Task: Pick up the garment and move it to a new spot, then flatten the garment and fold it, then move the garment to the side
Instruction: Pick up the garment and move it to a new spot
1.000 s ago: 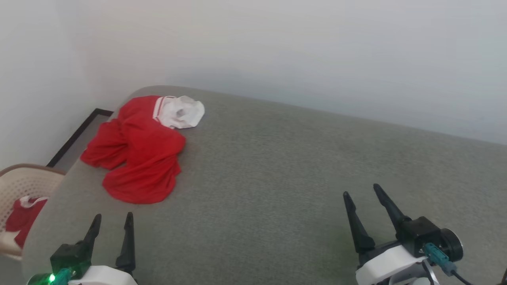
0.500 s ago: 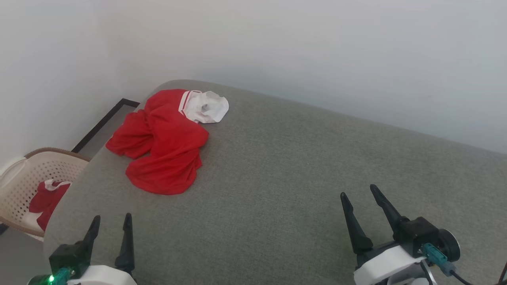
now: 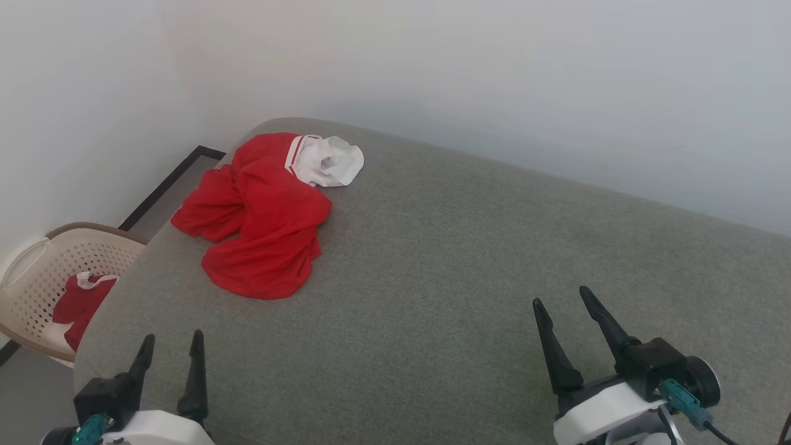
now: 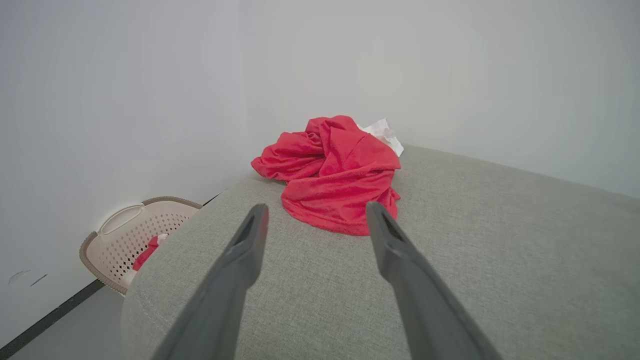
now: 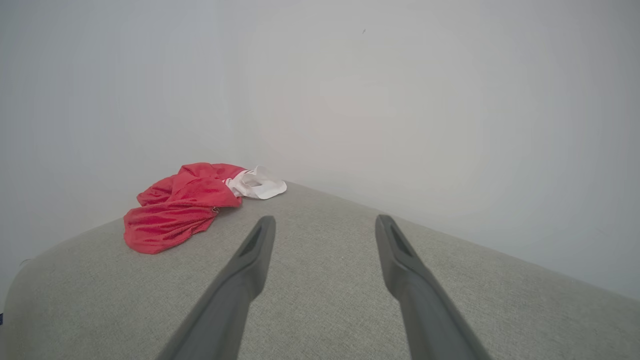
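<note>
The garment (image 3: 262,216), a crumpled red jersey with a white sleeve at its far end, lies heaped at the far left corner of the grey padded surface (image 3: 445,296). In the left wrist view the garment (image 4: 335,175) sits just beyond my fingertips. In the right wrist view the garment (image 5: 185,205) lies far off to the left. My left gripper (image 3: 173,343) stands open over the near left edge, nothing between its fingers. My right gripper (image 3: 562,300) is open at the near right, well away from the cloth.
A beige perforated laundry basket (image 3: 37,278) stands on the floor left of the surface, holding a small red cloth bundle (image 3: 77,303) with a white edge. White walls close in behind and to the left. The surface's rounded left edge drops to the floor.
The head camera has turned left, so the whole picture has shifted right and more of the basket shows. Both grippers stay open in the same pose; the garment lies unmoved.
</note>
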### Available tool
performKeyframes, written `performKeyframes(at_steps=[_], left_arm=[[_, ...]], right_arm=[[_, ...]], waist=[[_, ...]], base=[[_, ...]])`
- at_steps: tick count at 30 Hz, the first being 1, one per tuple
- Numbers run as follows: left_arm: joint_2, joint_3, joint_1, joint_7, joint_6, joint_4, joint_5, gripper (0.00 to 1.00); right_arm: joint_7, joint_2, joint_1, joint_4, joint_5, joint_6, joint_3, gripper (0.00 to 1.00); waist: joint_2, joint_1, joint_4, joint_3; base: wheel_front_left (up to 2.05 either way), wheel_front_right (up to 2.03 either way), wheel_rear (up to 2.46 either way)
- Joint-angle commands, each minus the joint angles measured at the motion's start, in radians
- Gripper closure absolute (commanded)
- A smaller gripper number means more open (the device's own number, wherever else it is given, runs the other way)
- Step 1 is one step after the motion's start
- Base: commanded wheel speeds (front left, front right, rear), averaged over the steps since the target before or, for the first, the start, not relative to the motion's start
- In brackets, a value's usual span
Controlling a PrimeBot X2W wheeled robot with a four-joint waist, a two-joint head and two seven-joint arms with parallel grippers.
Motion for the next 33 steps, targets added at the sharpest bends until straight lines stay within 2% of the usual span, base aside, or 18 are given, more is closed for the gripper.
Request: performKeyframes(at_steps=[1, 18, 33], left_arm=[[0.006, -0.001, -0.015, -0.007, 0.001, 0.001, -0.011, 0.0], [0.059, -0.065, -0.107, -0.007, 0.001, 0.049, -0.043, 0.0], [0.14, -0.136, -0.311, -0.007, 0.001, 0.166, -0.124, 0.0]], right_arm=[[-0.005, 0.0, -0.004, -0.004, -0.003, -0.001, 0.0, 0.0], [-0.005, 0.0, -0.03, -0.006, -0.018, -0.001, 0.016, 0.0], [-0.005, 0.0, -0.1, -0.016, -0.072, -0.001, 0.017, 0.0]], waist=[[-0.0001, 0.0, -0.001, 0.001], [-0.0001, 0.0, -0.037, 0.037], [-0.0001, 0.0, -0.121, 0.163]], base=[[0.0, 0.0, 0.0], [0.0, 0.0, 0.0], [0.0, 0.0, 0.0]])
